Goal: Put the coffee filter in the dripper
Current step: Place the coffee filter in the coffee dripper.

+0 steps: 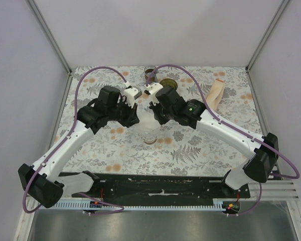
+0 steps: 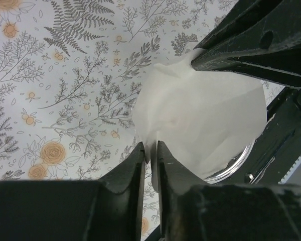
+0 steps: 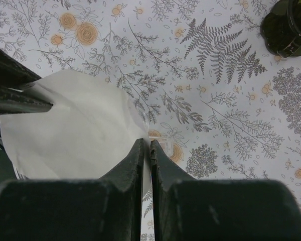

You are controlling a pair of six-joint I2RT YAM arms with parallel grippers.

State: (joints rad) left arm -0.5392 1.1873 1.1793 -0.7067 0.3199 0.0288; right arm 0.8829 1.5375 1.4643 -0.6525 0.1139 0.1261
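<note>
The white paper coffee filter [image 1: 148,122] is spread open and held between both grippers above a clear dripper. My left gripper [image 2: 150,150] is shut on the filter's [image 2: 200,115] near edge. My right gripper [image 3: 146,145] is shut on the opposite edge of the filter [image 3: 75,130]. In the top view the left gripper [image 1: 136,118] and right gripper [image 1: 156,113] face each other across the filter. The dark olive-green glass cup stands apart on the table behind the right arm. It also shows in the right wrist view [image 3: 286,25], at the top right.
A clear glass jar with a brown band [image 1: 150,74] stands at the back centre beside the olive-green cup. A long pale peach packet [image 1: 216,93] lies at the back right. The dripper's rim [image 2: 236,165] shows under the filter. The table has a floral cloth [image 1: 200,145].
</note>
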